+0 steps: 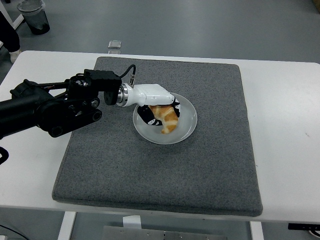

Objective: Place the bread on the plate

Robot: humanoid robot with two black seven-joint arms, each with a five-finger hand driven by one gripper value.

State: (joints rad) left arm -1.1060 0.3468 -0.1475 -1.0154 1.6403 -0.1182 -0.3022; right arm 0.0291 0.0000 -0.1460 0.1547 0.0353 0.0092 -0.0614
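A golden croissant-shaped bread (168,120) lies on the white round plate (187,130) in the middle of the grey mat (200,175). My left hand (163,112), white-backed with black fingers (148,115), hovers over the plate's left half, just above the bread's upper end. Its fingers are spread to either side of the bread and no longer press on it. The palm hides the bread's top end. The black left arm (45,105) reaches in from the left edge. The right arm is out of view.
The mat covers most of the white table (285,130). A small clear container (114,45) sits at the table's far edge. On the floor at top left stands a dark bin (34,16), and a person's leg (9,35) shows beside it.
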